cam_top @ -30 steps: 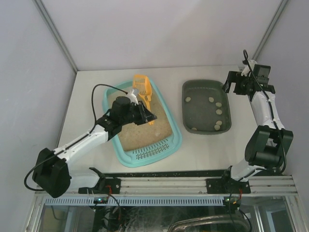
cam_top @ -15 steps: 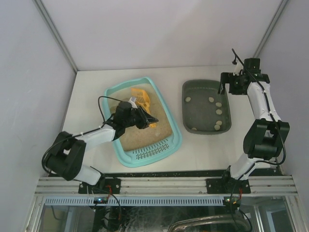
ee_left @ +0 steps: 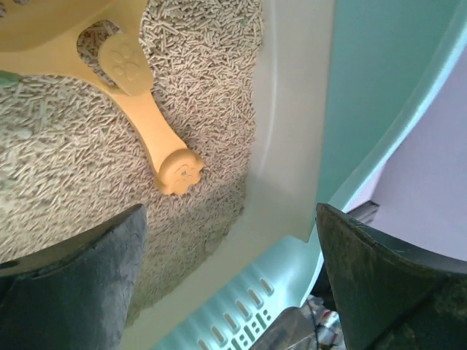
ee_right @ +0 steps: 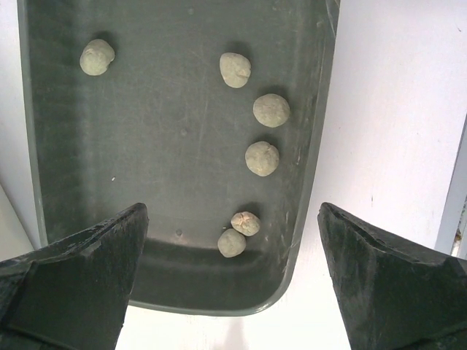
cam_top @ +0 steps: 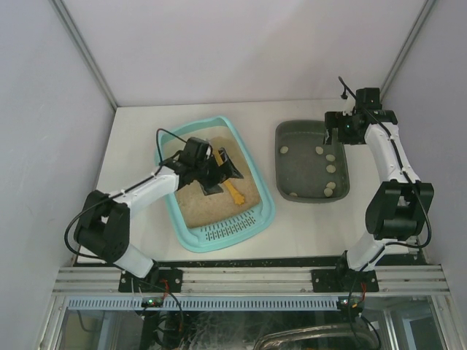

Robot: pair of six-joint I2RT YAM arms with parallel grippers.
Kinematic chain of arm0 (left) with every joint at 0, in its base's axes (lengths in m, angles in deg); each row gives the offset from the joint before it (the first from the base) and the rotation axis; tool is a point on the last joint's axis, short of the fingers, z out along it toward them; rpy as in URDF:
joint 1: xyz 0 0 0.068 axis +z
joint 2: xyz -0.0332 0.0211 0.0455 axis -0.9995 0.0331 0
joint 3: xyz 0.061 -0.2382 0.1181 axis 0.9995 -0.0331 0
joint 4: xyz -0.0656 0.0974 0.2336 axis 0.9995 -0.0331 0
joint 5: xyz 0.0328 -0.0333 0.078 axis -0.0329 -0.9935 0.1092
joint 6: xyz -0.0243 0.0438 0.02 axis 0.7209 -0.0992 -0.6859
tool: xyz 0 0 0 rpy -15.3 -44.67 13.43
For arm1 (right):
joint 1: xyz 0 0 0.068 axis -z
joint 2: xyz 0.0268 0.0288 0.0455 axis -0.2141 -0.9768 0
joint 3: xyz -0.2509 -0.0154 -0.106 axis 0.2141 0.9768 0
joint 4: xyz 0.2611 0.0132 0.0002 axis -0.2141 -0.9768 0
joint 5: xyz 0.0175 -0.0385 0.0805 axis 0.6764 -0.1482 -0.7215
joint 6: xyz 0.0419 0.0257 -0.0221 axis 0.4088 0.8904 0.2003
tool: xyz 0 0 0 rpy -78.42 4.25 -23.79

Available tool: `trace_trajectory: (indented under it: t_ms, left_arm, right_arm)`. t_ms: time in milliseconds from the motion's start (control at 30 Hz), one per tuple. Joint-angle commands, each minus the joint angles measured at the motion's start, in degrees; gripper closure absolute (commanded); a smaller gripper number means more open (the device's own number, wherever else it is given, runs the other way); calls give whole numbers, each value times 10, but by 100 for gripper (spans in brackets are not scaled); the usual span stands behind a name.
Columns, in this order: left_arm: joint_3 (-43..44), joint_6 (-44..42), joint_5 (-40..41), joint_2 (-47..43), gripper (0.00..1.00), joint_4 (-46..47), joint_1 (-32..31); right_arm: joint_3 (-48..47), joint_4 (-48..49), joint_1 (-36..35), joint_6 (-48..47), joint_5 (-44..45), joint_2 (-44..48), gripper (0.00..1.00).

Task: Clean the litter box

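Observation:
The turquoise litter box [cam_top: 267, 212] holds tan sand [cam_top: 195, 201], with its slotted grate [cam_top: 226, 232] at the near end. An orange scoop [cam_top: 233, 192] lies loose on the sand. My left gripper [cam_top: 222, 176] hovers open just over it, touching nothing. In the left wrist view the scoop's handle [ee_left: 155, 143] rests on the pellets of sand [ee_left: 58, 182] beside the box's pale inner wall [ee_left: 288, 146], and the left gripper [ee_left: 230, 288] holds nothing. My right gripper [cam_top: 334, 134] is open above the dark grey tray [cam_top: 303, 173], also seen as right gripper [ee_right: 230, 281].
The grey tray [ee_right: 160, 131] holds several round grey-tan lumps [ee_right: 262, 158], most along its right side. It stands on the white table [cam_top: 314, 226] to the right of the litter box. Grey walls close in the table at the back and sides.
My left gripper has opened and let go of the scoop, which now lies on the sand. The left arm came down over the box; the right gripper swung left over the grey tray.

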Motion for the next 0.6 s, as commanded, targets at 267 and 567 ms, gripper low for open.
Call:
trace_trajectory:
  t_ms: [267, 567]
  left_arm:
    - [392, -155, 206, -35, 0, -477, -36]
    - [580, -243, 386, -108, 0, -480, -16]
  right_arm:
    - [-30, -3, -11, 1, 15, 27, 0]
    - [-90, 4, -36, 34, 16, 46, 0]
